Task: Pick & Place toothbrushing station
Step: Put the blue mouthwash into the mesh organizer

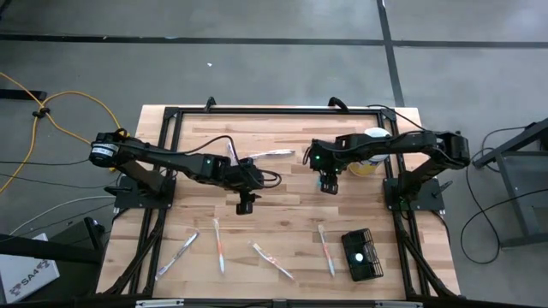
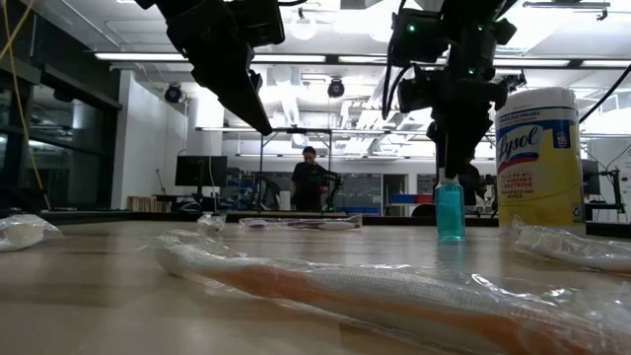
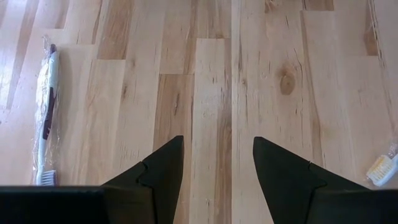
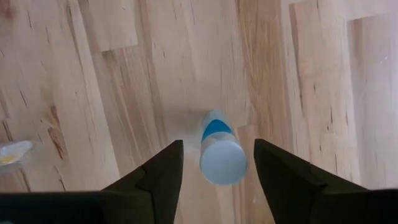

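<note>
The black wire-mesh basket [image 1: 373, 269] stands near the table's front right, with a small white thing inside it. My right gripper [image 1: 328, 185] is open above a small blue bottle with a pale cap [image 4: 222, 158]. The bottle stands upright on the table [image 2: 450, 212], and my fingers stand on either side of its cap with gaps showing. My left gripper [image 1: 246, 206] is open and empty over bare wood at the table's middle [image 3: 217, 138]. Neither gripper is near the basket.
Several wrapped toothbrushes lie on the table: along the front [image 1: 218, 244] [image 1: 274, 261] [image 1: 326, 248] [image 1: 178, 254] and two at the back [image 1: 270, 155]. A yellow canister with a white lid [image 2: 537, 158] stands behind the bottle, at the right. A person stands in the room beyond.
</note>
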`<state>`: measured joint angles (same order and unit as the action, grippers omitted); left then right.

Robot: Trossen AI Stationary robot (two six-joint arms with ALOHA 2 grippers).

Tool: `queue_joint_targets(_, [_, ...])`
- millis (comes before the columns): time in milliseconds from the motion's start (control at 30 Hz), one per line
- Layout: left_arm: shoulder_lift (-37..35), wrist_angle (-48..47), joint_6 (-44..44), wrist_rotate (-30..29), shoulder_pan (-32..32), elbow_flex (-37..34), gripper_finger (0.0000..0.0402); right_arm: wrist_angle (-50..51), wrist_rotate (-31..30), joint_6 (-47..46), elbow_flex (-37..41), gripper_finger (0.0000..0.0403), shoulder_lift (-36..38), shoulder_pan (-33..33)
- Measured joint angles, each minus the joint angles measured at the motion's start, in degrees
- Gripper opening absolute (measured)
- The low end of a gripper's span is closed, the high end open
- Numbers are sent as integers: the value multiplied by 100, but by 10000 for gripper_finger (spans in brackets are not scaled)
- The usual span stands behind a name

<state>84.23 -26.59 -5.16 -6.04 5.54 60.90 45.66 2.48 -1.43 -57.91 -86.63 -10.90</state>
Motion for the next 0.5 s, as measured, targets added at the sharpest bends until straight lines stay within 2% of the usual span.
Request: queue_joint_targets(500, [0, 0, -1, 0, 0, 0, 185, -26, -101, -3, 0, 187, 0, 0])
